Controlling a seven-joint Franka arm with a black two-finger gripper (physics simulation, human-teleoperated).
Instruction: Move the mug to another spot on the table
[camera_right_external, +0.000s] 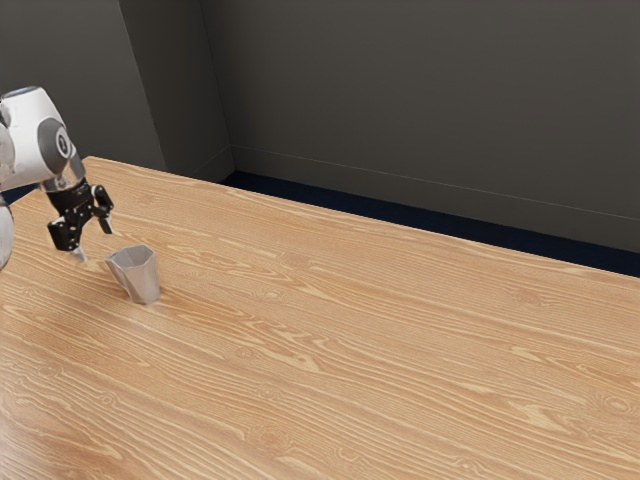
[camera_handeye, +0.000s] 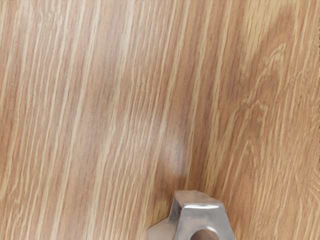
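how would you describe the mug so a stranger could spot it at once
Find the wooden table, then the black gripper hanging over its end at the exterior view's left. Beside it stands the mug, upright on the wood. Its silvery-grey, faceted walls set it apart from that gripper.

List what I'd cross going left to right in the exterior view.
arm → jaws, hanging off its end → mug, upright just past them → bare table out to the right edge.
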